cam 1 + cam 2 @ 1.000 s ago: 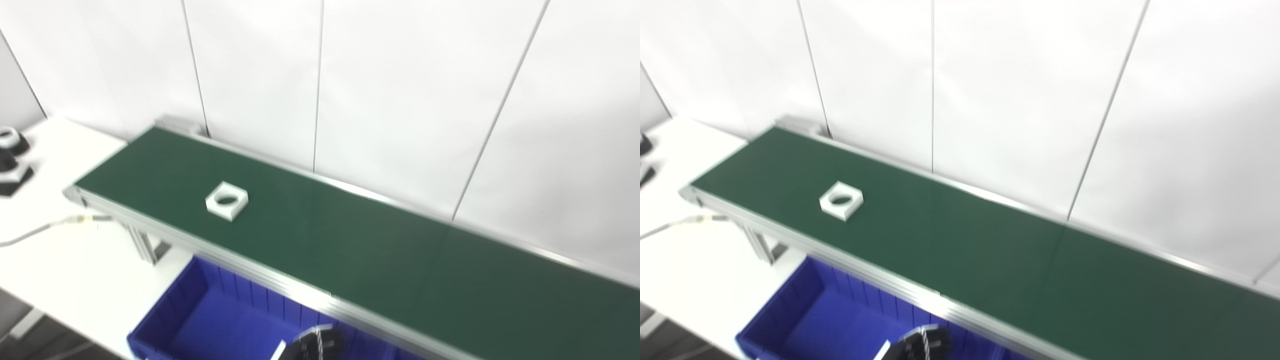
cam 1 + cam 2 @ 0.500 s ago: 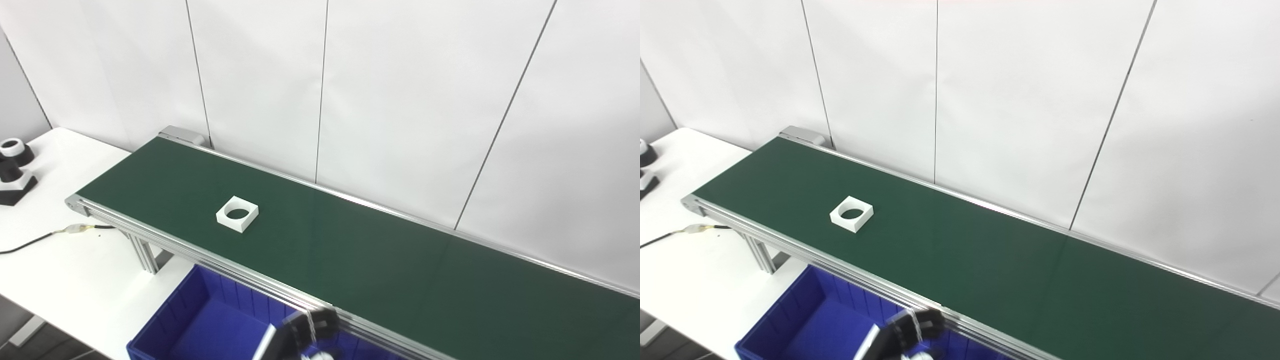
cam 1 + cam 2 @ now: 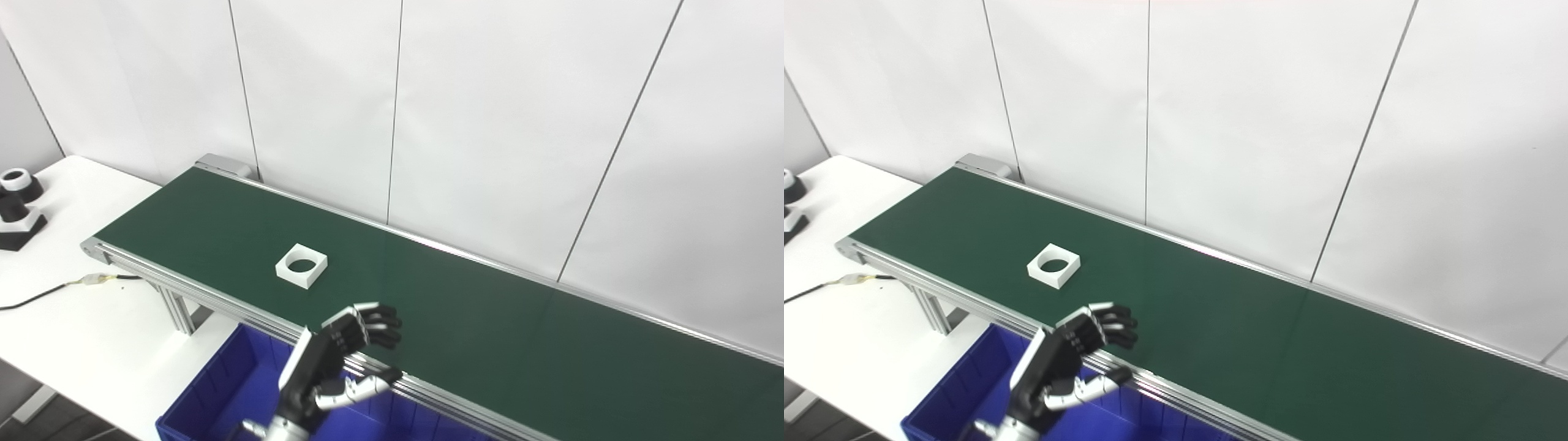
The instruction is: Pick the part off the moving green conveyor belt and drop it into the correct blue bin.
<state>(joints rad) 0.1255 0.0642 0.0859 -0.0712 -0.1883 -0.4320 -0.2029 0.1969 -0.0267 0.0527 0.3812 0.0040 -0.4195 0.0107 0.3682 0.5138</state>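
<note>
Both head cameras (side by side) look down across the same conveyor belt [image 3: 465, 318]

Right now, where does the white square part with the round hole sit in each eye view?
Left eye view: white square part lies on the green belt, left of centre, beyond the open left hand.
Right eye view: the same part appears further left in the picture.
Shared landmark: the belt's left end corner, to the part's left.
</note>
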